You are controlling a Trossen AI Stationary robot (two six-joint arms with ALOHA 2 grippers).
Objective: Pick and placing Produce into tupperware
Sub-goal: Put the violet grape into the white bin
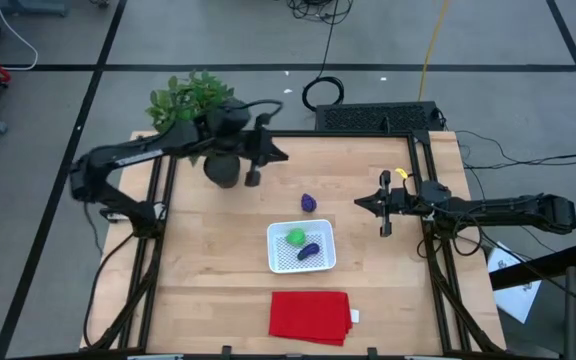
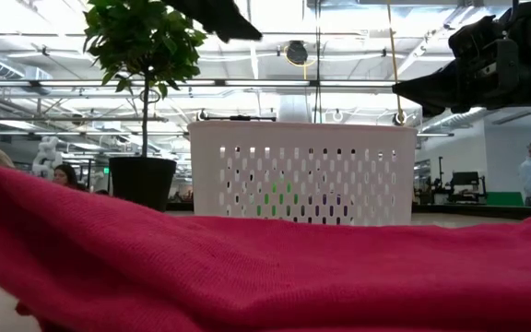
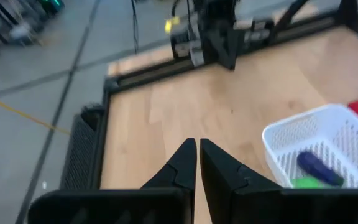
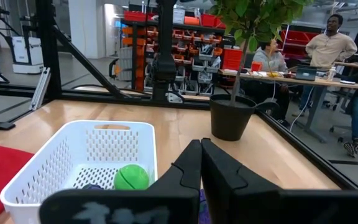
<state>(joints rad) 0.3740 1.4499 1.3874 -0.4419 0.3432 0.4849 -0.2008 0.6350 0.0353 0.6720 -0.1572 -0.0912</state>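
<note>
The white perforated tupperware (image 1: 301,247) sits mid-table and holds the round green item (image 1: 295,237) and the elongated dark purple item (image 1: 308,251). The rounded purple item (image 1: 310,203) lies on the wood just beyond the tupperware's far side. My left gripper (image 1: 283,155) hovers shut and empty above the far part of the table, beside the potted plant; its wrist view shows its fingers (image 3: 197,149) together and the tupperware (image 3: 328,140) ahead. My right gripper (image 1: 360,203) waits shut and empty to the right of the purple item, raised off the table.
A potted plant (image 1: 203,120) stands at the table's far left corner. A red folded cloth (image 1: 310,316) lies near the front edge and fills the foreground of the low view. People sit and stand in the room beyond the table (image 4: 328,43).
</note>
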